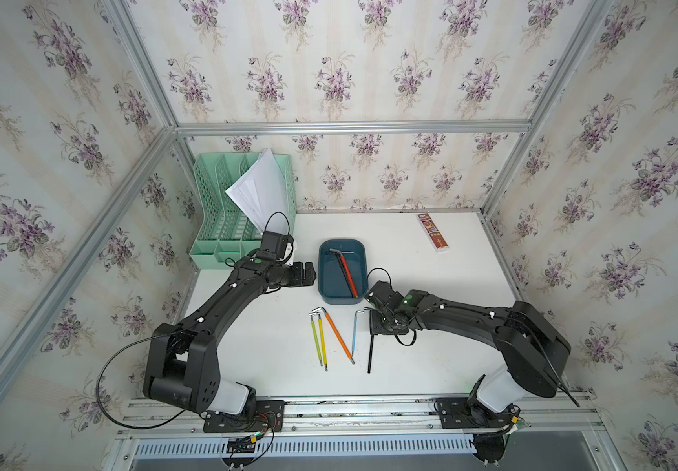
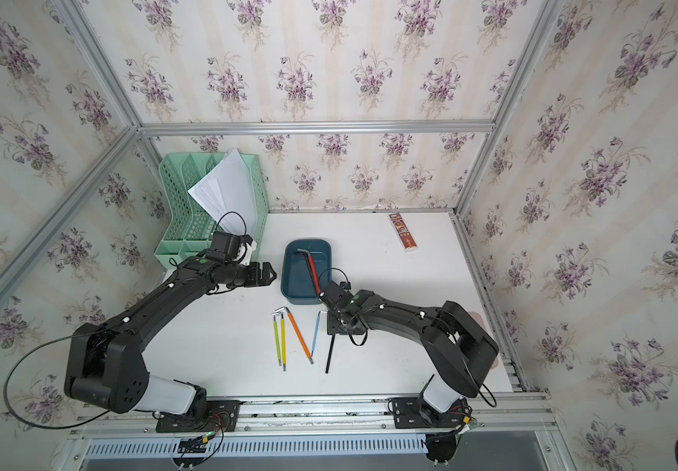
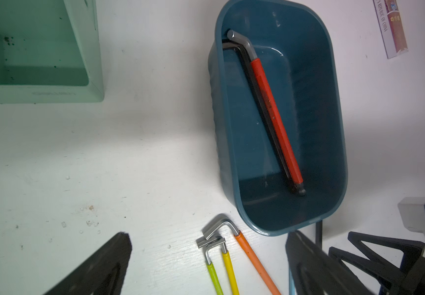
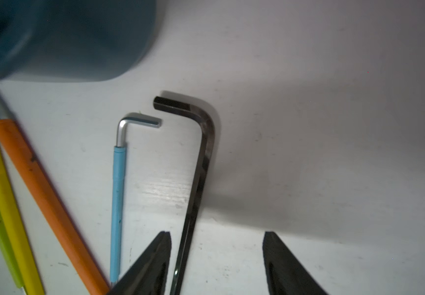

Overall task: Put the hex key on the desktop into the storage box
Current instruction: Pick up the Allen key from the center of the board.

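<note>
- Right gripper [image 1: 373, 326] pointed down at the desktop [image 1: 431, 346] in a top view, over the bent end of the black hex key [image 1: 370, 354]. From up there I could not tell whether its jaws were apart.
- Black hex key's shaft ran toward 6 o'clock from that gripper. To its 9 o'clock side lay the blue hex key [image 1: 354, 332], the orange hex key [image 1: 339, 336], the yellow hex key [image 1: 323, 342] and the green hex key [image 1: 316, 340].
- In a top view the storage box [image 2: 294, 281] sat at 12 o'clock from the row of keys, with the red hex key [image 2: 313, 271] inside it.
- Left gripper [image 2: 268, 275] hovered at the box's 9 o'clock, near its wall.
- Mint file rack [image 2: 190, 244] stood at the desktop's 10 o'clock, and a slim printed case [image 2: 404, 236] lay at its 1 o'clock.
- Left wrist view: the left gripper's fingers [image 3: 98, 265] stood wide apart and held nothing. In the box a dark hex key [image 3: 260, 102] lay alongside the red one, their bent ends at one corner.
- Right wrist view: the right gripper's fingers [image 4: 155, 255] stood apart. The black hex key lay flat on the desktop between them, unclamped, close beside one finger and well clear of the other.
- Its short end nearly met the blue key's short end, with a small gap between them. The box showed blurred nearby.
</note>
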You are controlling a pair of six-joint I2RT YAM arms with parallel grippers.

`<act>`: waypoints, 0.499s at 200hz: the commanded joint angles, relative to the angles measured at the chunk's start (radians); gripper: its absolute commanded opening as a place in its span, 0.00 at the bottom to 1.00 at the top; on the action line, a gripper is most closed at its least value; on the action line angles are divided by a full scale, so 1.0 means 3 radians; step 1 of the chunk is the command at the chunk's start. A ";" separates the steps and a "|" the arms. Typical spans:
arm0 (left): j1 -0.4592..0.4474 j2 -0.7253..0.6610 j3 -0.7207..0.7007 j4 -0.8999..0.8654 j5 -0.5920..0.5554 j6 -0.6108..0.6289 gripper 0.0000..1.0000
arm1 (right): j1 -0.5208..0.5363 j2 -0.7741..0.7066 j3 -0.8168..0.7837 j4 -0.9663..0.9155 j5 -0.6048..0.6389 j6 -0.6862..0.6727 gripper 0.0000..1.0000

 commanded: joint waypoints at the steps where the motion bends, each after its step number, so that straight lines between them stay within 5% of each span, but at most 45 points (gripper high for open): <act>1: 0.0003 -0.0007 0.0023 -0.0025 -0.0065 0.0079 0.99 | 0.0050 0.0119 0.0069 -0.0167 0.0088 0.0072 0.62; 100: 0.0003 -0.0003 0.0008 -0.0020 -0.0054 0.0098 0.99 | 0.0331 0.0496 0.0246 -0.0333 0.0169 0.0215 0.57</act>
